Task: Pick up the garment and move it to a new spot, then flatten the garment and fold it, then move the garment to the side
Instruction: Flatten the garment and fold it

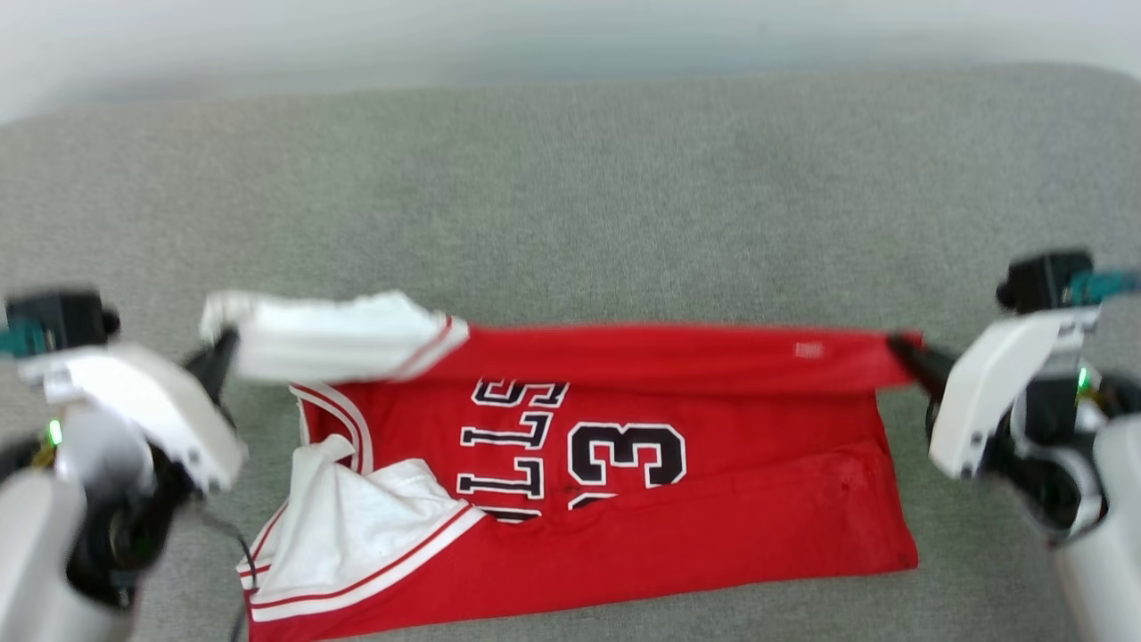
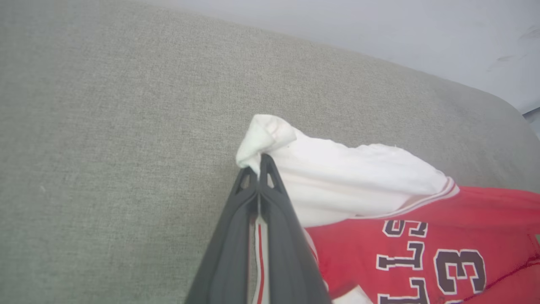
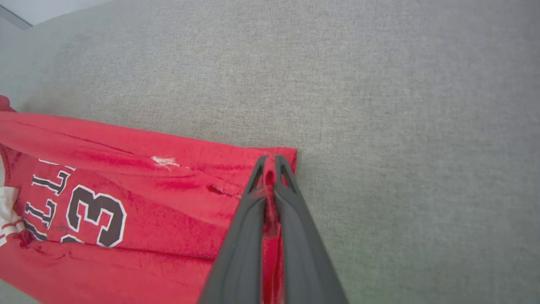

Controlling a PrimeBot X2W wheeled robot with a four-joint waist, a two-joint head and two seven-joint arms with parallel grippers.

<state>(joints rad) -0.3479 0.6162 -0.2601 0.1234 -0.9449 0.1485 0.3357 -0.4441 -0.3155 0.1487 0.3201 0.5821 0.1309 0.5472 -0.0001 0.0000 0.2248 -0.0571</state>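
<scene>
The garment [image 1: 677, 499] lies on the cushion's [image 1: 570, 178] near half, far edge raised: left gripper [image 1: 223, 343] clamped on a sleeve [image 1: 330, 343], right gripper [image 1: 900, 349] on a hem corner [image 3: 287, 154]. Folding seems begun; moving it aside is not yet done.

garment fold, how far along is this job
Done: the garment lies spread on the grey cushion, its near edge apparently already turned over the number. In hand: the left gripper is shut on the white sleeve, the right gripper on the red hem corner, the far edge taut between them. Left: lay that edge over, finish folding, move it aside.
</scene>
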